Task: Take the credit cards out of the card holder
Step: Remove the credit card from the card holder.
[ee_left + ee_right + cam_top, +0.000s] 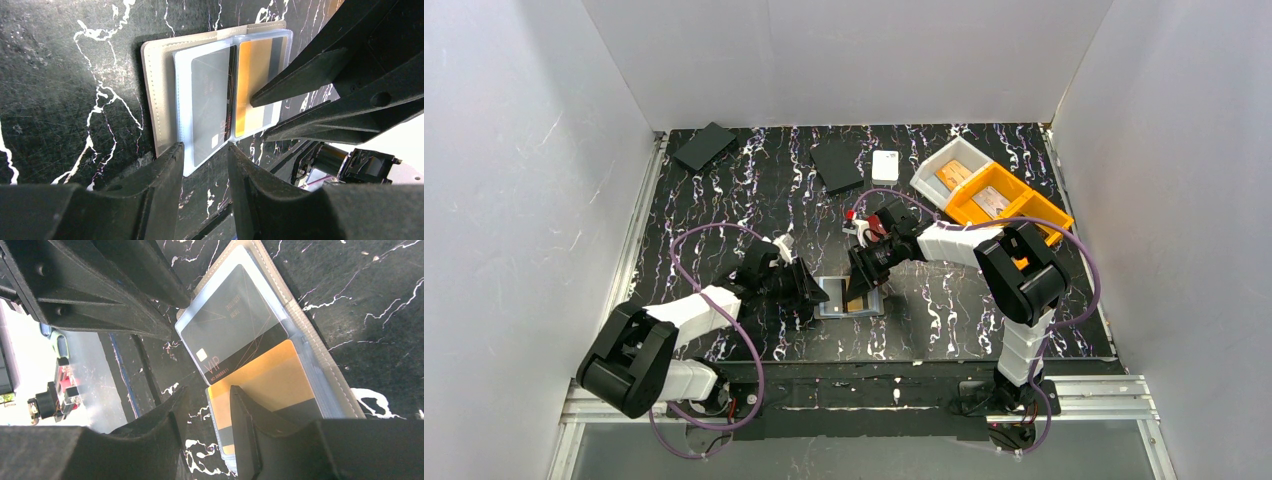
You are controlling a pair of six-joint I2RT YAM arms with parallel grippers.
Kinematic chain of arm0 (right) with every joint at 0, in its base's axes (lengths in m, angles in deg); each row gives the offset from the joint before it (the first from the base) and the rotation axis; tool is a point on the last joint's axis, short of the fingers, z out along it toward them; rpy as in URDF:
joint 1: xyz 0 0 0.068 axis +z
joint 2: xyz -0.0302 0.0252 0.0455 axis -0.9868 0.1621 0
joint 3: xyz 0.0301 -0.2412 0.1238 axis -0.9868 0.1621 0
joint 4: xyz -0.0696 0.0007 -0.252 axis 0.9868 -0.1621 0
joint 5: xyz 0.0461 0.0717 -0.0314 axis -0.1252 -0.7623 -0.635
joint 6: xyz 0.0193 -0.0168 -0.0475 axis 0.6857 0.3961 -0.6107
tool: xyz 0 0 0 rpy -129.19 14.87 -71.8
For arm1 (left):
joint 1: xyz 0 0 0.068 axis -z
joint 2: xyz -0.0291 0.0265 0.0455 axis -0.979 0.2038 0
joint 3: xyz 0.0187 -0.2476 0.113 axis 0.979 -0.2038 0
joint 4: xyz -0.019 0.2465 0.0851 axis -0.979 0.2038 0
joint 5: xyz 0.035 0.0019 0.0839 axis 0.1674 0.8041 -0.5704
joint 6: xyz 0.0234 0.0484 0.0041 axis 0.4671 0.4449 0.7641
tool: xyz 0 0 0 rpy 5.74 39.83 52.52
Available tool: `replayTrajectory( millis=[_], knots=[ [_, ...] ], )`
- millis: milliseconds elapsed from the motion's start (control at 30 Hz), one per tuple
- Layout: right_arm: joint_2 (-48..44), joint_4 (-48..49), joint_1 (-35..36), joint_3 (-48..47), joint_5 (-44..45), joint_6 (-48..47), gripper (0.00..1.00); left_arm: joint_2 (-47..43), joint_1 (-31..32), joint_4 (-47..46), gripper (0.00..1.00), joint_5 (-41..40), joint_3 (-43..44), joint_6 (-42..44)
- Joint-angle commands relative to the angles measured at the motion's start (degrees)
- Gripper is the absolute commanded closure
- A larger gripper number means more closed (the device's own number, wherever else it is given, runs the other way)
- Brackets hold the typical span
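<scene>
- The holder (156, 100) lies open and flat on the table (60, 75), near the front edge between our two arms. Both cards are inside its clear sleeves (182, 90).
- The grey card (210, 95) fills one sleeve. The orange card (255, 75) fills the next one, across the fold.
- Our left gripper (205, 150) is partly open. The free edge of the grey card's sleeve sits between its fingers with a gap on each side, so it has hold of nothing.
- Our right gripper (207, 395) is partly open too, and empty. One fingertip appears to rest on the orange card's face, and the other stands just off the holder's edge.
- We judge the cards to be light, thin and stiff. Their glossy faces would likely slip under a hard fingertip.
- The sleeves look soft and slick, and the holder is probably light enough to slide or lift along with a card. We think one gripper should pin it while the other pulls.
- The best hold is a card's short edge where it shows at the sleeve's mouth, pinched face and back. We cannot tell for sure which side each mouth opens on.
- The risk is pinching sleeve and card together, which would drag the whole holder.
</scene>
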Motion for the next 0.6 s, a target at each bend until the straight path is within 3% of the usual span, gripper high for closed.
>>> replayTrajectory(
  millis=[0,567],
  knots=[
    [1.54,-1.03,-0.71,0.78,3.09,-1.03,0.55,0.0,-0.34,2.05,0.63,-0.31,1.73,1.35],
    [1.94,-1.05,-0.71,0.7,3.03,-1.04,0.55,-0.74,-0.31,2.63,0.67,0.94,2.53,1.42]
  ],
)
